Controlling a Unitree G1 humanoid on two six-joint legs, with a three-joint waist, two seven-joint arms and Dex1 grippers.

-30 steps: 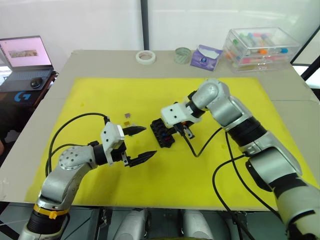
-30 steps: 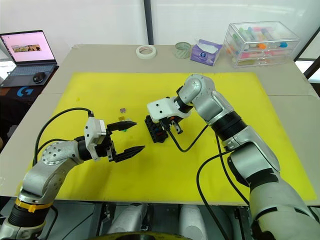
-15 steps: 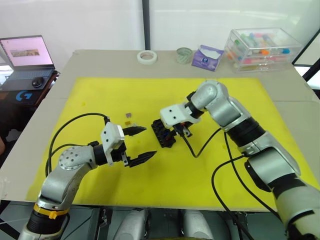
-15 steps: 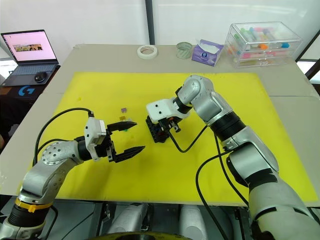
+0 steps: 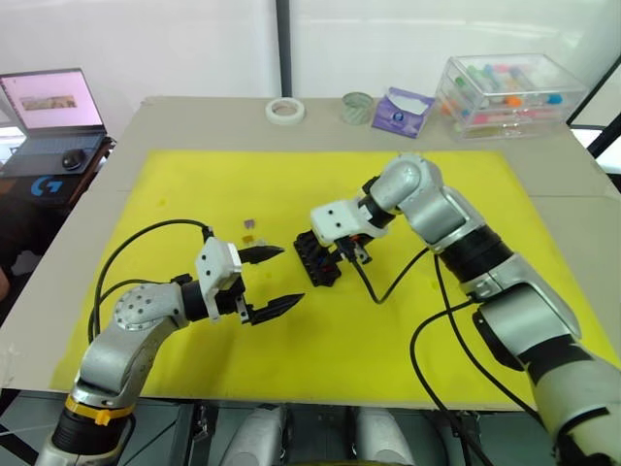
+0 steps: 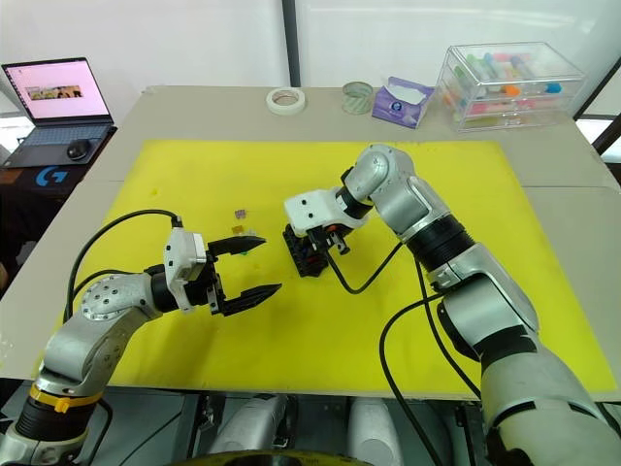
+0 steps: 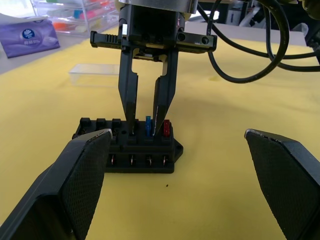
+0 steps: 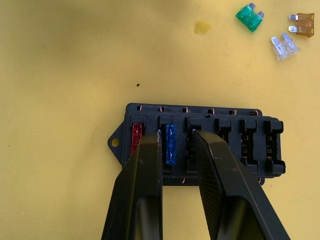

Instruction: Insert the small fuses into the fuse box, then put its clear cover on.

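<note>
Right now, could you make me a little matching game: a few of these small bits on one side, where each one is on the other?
Things:
1. blue fuse
2. red fuse
3. green fuse
4. clear cover

Places:
A. loose on the yellow mat, near an orange and a clear fuse
B. in the black box, between the right tool's fingers
C. on the mat behind the box, beyond the right tool
D. in the box's end slot

Pairs: 1-B, 2-D, 3-A, 4-C

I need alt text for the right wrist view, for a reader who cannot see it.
The right gripper hangs open over the black fuse box on a yellow mat, its two fingers either side of a blue fuse seated beside a red fuse. Green, amber and clear fuses lie loose beyond.
</note>
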